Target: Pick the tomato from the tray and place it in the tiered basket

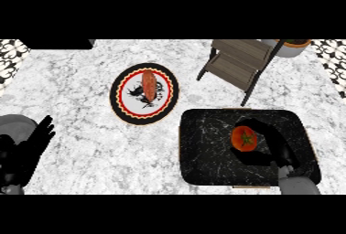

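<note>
My right hand (pixel 270 145) reaching nearest, over black tray (pixel 202 160), fingers and thumb curling around tomato (pixel 244 139). Tomato still sitting on tray, right of middle; cannot tell if lifting yet. Judging task as early: grasp forming, carry and placing in tiered basket (pixel 238 64) at upper right not yet done. My left hand (pixel 27 146) resting at left edge, fingers straight, holding nothing. Counting: one tomato, one tray, one basket, one patterned plate (pixel 144 93) carrying one reddish food item (pixel 148 82).
</note>
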